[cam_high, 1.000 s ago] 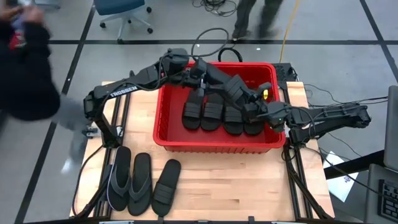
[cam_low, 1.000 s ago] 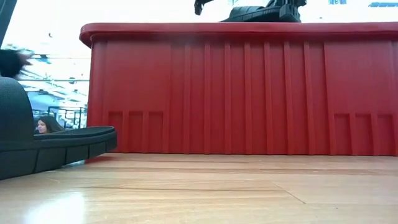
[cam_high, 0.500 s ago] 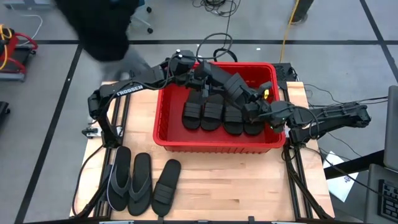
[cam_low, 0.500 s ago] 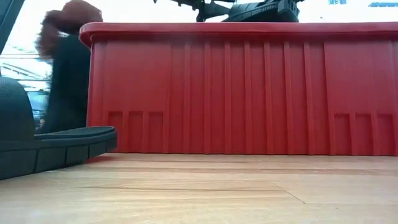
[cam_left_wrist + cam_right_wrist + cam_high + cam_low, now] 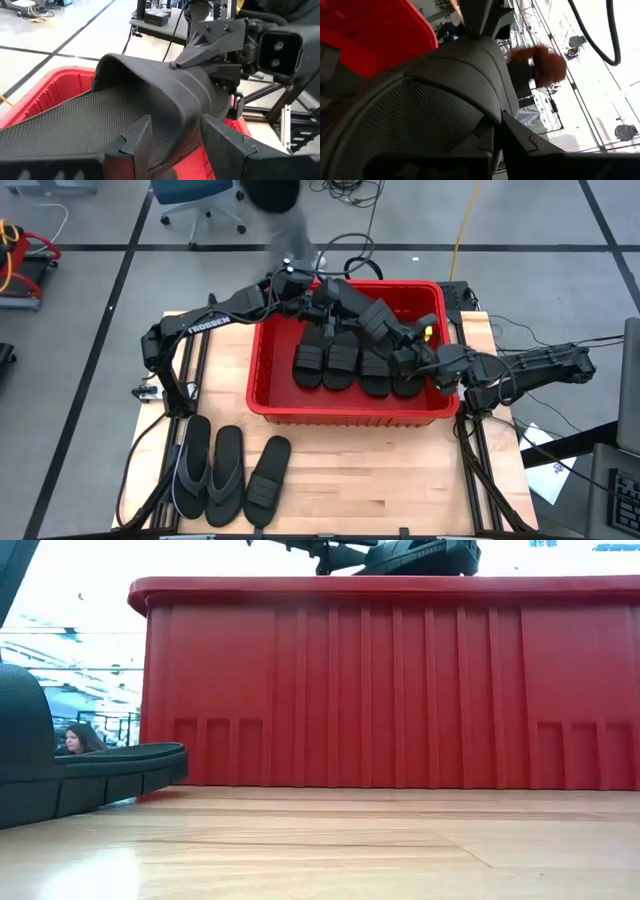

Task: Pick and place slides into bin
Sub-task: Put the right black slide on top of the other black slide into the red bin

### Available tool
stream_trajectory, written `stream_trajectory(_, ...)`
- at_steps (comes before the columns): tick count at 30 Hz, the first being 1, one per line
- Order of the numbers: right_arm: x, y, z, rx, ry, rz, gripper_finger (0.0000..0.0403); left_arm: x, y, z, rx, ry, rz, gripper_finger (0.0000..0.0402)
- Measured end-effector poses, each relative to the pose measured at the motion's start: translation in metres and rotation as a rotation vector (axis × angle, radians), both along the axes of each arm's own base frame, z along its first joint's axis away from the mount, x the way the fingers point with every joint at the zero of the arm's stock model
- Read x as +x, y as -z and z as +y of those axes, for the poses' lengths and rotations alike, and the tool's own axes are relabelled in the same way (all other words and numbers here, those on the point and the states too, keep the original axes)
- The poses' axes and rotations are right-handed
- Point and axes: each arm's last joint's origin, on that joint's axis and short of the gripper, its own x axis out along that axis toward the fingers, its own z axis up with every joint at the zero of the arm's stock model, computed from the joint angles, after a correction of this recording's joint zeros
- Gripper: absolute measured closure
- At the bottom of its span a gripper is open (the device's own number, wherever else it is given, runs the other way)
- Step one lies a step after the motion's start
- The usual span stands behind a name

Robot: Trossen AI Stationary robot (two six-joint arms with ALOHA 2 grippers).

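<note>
High view: four slides (image 5: 352, 366) abreast in red bin (image 5: 268, 385)

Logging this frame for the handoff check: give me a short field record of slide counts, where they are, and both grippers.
slides in bin: four abreast on the floor
slide in air: one, above the bin, held by the right gripper only
left gripper: part open at the airborne slide's edge, over the bin's middle
right gripper: shut on the same slide's other end, over the bin's right part
slides on table: three, front left, including a thong-strap pair
</note>
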Motion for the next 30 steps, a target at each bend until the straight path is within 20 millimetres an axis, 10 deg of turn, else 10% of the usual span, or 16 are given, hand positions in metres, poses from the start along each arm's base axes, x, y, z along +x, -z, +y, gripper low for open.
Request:
stream_trajectory(11, 0.001, -0.003, 0.002, 0.005, -0.034, -0.045, 0.0396, 0.018, 0.023, -0.002, -0.025, 0.106, 0.031, 0.0240)
stream_trajectory(18, 0.001, -0.003, 0.002, 0.020, -0.049, -0.052, 0.0396, 0.017, 0.018, -0.004, 0.059, 0.243, -0.032, 0.0380)
stream_trajectory(30, -0.006, -0.008, 0.010, 0.139, -0.079, -0.202, 0.0350, 0.003, 0.007, 0.006, 0.092, 0.254, -0.066, 0.0398)
